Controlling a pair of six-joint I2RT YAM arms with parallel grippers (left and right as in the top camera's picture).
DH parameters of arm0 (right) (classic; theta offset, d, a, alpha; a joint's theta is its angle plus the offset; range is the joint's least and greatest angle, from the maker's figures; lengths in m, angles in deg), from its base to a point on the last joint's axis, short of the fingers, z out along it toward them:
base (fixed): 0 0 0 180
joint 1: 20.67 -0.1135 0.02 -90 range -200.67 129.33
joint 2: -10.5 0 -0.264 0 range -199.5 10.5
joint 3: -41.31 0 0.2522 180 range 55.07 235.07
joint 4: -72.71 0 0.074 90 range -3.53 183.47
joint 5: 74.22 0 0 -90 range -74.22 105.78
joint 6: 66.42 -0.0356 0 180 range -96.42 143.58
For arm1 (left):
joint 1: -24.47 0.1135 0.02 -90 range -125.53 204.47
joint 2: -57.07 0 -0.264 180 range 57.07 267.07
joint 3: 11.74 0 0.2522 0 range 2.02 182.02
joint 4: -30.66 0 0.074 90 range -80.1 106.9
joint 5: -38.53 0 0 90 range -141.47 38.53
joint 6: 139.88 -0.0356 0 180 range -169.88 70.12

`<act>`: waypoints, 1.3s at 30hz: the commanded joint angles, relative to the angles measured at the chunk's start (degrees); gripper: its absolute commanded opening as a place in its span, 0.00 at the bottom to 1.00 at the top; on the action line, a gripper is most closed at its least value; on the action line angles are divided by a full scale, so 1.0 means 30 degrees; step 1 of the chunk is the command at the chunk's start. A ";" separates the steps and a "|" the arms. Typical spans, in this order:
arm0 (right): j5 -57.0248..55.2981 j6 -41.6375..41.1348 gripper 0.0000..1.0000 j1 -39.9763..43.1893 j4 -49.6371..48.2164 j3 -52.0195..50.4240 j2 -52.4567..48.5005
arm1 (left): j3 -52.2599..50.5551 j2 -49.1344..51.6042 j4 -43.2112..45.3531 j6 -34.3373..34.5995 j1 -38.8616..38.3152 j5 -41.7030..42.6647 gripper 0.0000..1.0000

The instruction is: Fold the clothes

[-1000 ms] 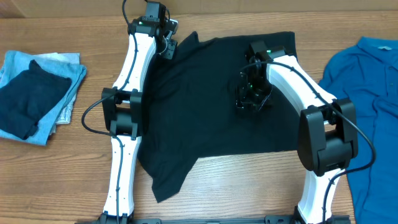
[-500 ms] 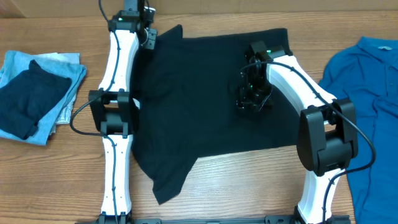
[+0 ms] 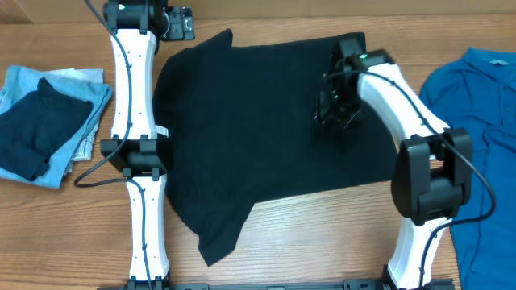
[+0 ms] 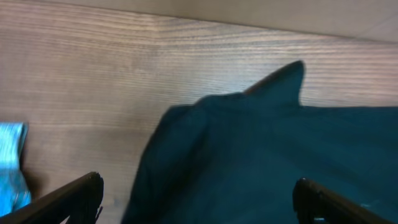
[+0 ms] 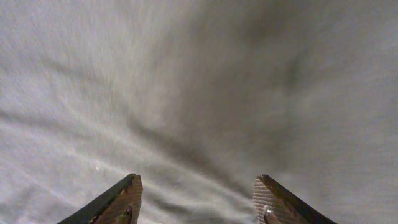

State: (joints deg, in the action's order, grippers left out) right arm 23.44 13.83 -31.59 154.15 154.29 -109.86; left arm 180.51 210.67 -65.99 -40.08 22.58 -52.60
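Observation:
The black shirt lies spread across the middle of the table, one sleeve pointing to the front edge. Its far left corner sticks out in a point. My left gripper hovers at that corner, open wide, with nothing between its fingers; the dark cloth lies below them. My right gripper points down over the shirt's far right part. It is open, and the cloth under it shows only creases, none of it pinched. A bright blue shirt lies at the right edge.
A stack of folded clothes, dark on light blue, sits at the table's left side; its light blue edge shows in the left wrist view. Bare wood runs along the front between the arm bases.
My left arm swung left along the far edge, pulling the black shirt's corner with it, then opened and let the cloth go. The right gripper moved slightly toward the far edge.

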 commanded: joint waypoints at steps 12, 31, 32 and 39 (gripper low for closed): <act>0.1231 0.3432 0.77 0.6652 0.2244 0.2586 0.0867 | -0.6506 -1.0775 -0.4641 0.2834 -0.5501 -0.0954 1.00; -0.0029 0.2229 0.80 0.7519 0.4277 0.2514 0.0860 | -3.5299 -1.6961 0.2637 0.9369 -0.4750 0.1239 0.97; -0.0029 0.2229 0.79 0.7519 0.4277 0.2426 0.0860 | -3.6115 -1.6954 0.3716 0.9369 -0.4670 0.1129 0.97; -0.0051 0.0576 0.78 0.7526 0.3708 -0.0430 0.0860 | -3.8483 -1.6954 0.5763 0.9136 -0.3876 0.1384 0.96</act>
State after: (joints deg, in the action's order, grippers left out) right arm 23.68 17.32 -9.05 165.67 155.80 -109.25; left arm 65.61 160.20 -49.25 -12.34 10.58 -49.69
